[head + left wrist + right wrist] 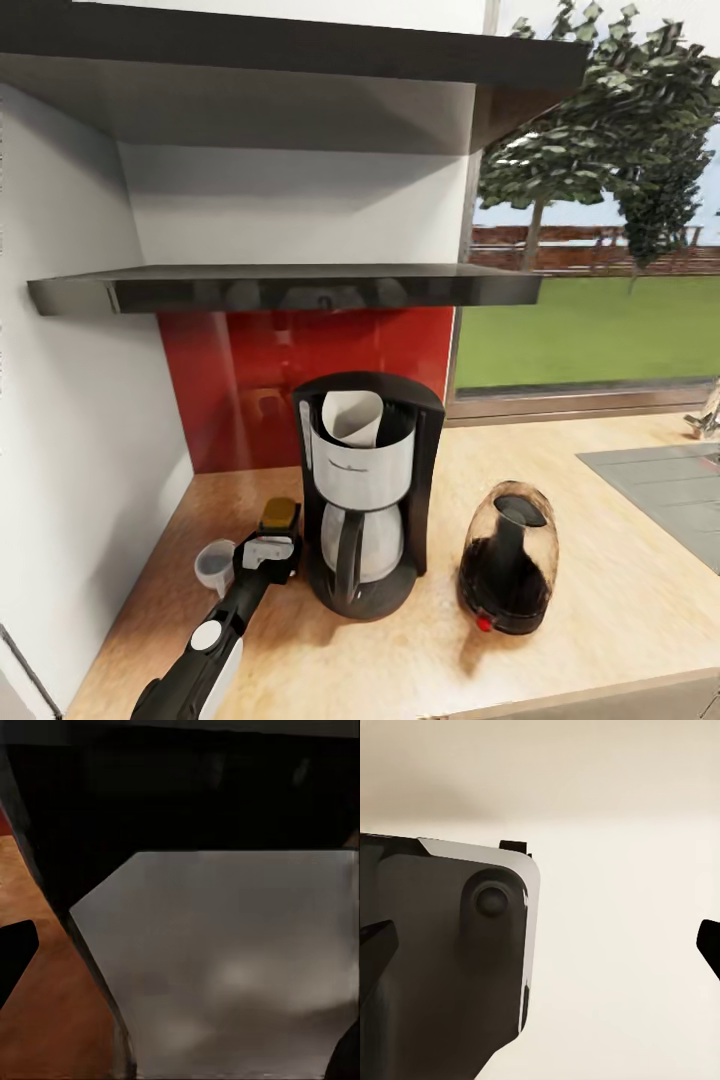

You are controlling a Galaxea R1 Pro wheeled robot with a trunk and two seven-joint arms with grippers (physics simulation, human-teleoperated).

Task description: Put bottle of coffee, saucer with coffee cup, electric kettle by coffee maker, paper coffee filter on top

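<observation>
The coffee maker (362,490) stands on the kitchen countertop (610,610) with the paper coffee filter (352,416) in its top. Just left of it stands the bottle of coffee (279,514), gold cap up. My left gripper (270,550) is open around it. Up close, the bottle's pale label (240,967) lies between the spread fingertips (16,954). The coffee cup (214,564) sits by the wall, left of that gripper. The electric kettle (508,562) stands right of the coffee maker. The kitchen shelf (300,288) hangs above. The saucer is hidden. My right gripper (540,945) is open.
A thicker black board (280,50) hangs above the shelf. A white wall (70,420) closes the counter's left end, with a red backsplash (260,370) behind. A grey sink (672,492) lies at the right under a window. A dark robot part (442,960) fills half the right wrist view.
</observation>
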